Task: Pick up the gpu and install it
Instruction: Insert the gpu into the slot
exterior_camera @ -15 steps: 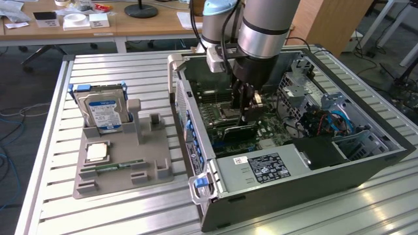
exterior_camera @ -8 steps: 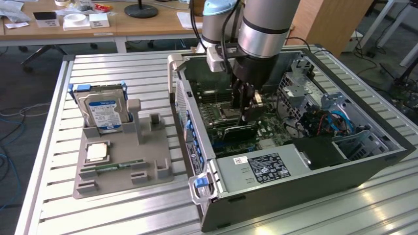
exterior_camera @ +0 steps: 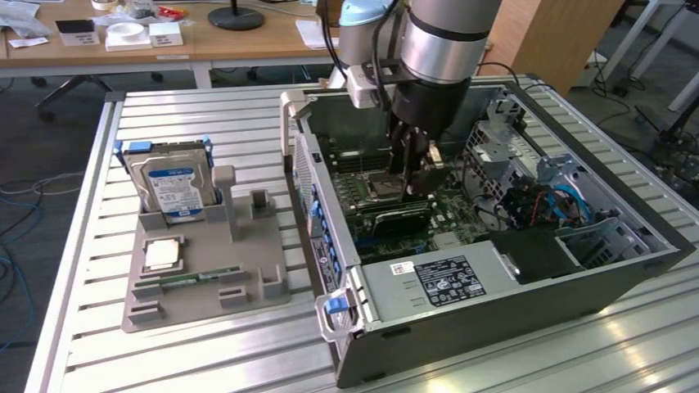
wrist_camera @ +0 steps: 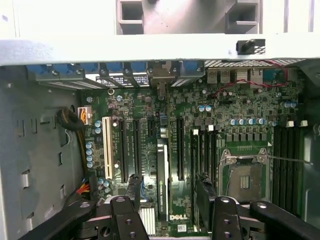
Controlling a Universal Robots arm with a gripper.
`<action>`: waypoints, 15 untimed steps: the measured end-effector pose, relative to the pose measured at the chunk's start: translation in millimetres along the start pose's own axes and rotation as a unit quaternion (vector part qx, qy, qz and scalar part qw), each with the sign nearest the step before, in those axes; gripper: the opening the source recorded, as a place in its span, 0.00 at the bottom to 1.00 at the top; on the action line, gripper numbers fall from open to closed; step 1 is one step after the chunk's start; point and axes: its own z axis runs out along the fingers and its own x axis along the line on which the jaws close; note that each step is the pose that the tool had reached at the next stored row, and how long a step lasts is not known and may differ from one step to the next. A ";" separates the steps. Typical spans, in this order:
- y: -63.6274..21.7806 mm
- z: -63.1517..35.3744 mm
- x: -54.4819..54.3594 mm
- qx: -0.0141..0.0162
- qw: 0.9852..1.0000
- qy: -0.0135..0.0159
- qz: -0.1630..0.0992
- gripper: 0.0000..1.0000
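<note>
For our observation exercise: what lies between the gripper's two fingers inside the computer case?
The gpu, standing edge-on on the motherboard, lies between the gripper and its open fingers; the wrist view shows it.

1. A computer case [exterior_camera: 480,270] is lying open on the table [exterior_camera: 186,352].
2. A tray [exterior_camera: 202,278] is sitting beside the case, toward the exterior view's left.
3. A hard drive [exterior_camera: 169,184] is standing upright in the tray.
4. The gpu [exterior_camera: 395,214] is sitting inside the case on the motherboard [wrist_camera: 150,115], with the gripper [exterior_camera: 415,184] hanging just above.
</note>
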 end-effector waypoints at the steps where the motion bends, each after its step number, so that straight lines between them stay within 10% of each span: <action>1: 0.0 -2.0 -0.1 0.000 1.000 0.000 0.000 0.58; 15: -0.2 -9.6 -0.4 0.000 1.000 0.000 0.000 0.58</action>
